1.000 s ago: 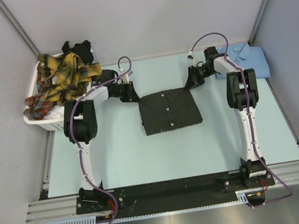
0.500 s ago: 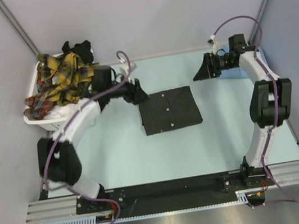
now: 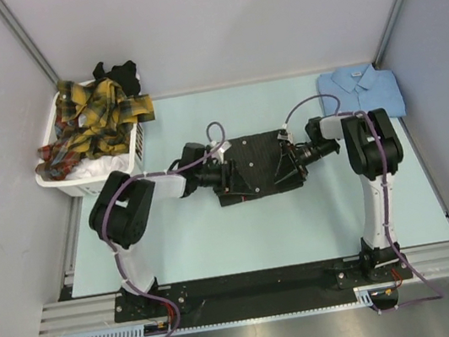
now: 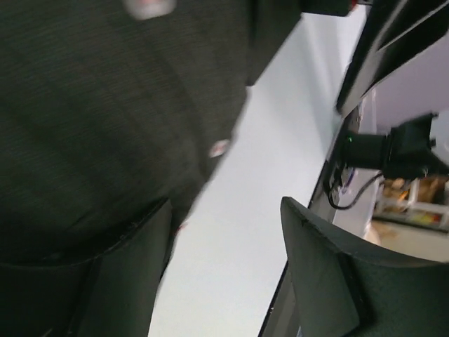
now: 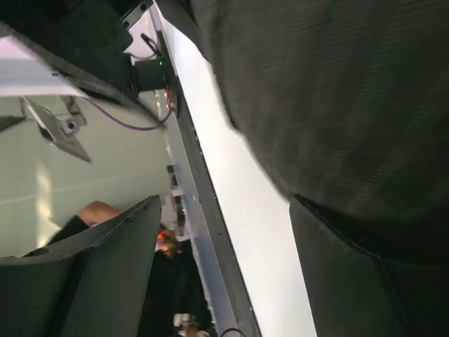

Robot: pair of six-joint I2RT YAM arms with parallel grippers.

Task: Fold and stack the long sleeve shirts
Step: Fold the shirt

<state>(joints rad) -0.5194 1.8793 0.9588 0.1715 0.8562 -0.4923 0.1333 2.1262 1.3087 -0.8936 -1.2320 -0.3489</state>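
Pinstriped black shirt [image 3: 254,168] lies folded at the middle of the surface [image 3: 184,235]. Your left fingers [image 4: 323,281] stand apart at its left edge, your right fingers [image 5: 91,274] apart at its right. Blue shirt [image 3: 361,89] sits at the far right corner, plaid shirts [image 3: 90,126] in the basket [image 3: 136,141] far left.

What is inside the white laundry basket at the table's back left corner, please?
Yellow-red plaid shirts fill the basket, spilling over its rim, with a black garment at the far edge. Anything beneath the pile is covered.
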